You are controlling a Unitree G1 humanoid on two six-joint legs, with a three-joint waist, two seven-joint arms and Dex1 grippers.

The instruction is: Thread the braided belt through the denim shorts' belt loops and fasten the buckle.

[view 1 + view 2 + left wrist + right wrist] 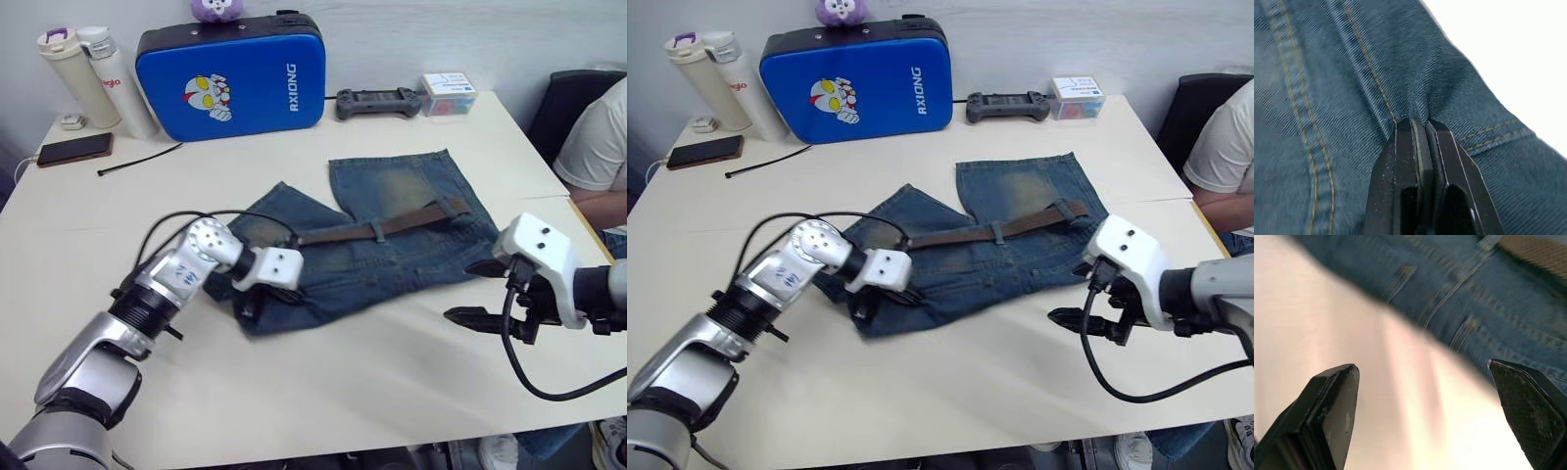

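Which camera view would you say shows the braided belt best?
The left eye view: the braided belt lies across the denim shorts, partly hidden at my left claw. The right eye view shows it likewise. The right wrist view catches the belt only in a corner; the left wrist view shows denim.

My left arm reaches forward from the near left corner, elbow bent, the wrist turned in toward the middle. My left claw (257,299) points down and its two black fingers (1409,161) are pressed together on a fold of the shorts (1342,98), pinching the cloth by a stitched seam near the edge. My right arm comes in from the right side, forearm level, wrist cocked so the claw points leftward. My right claw (477,294) hangs well above the worktop (392,362) beside the shorts' near edge, fingers spread wide apart, with nothing between them.
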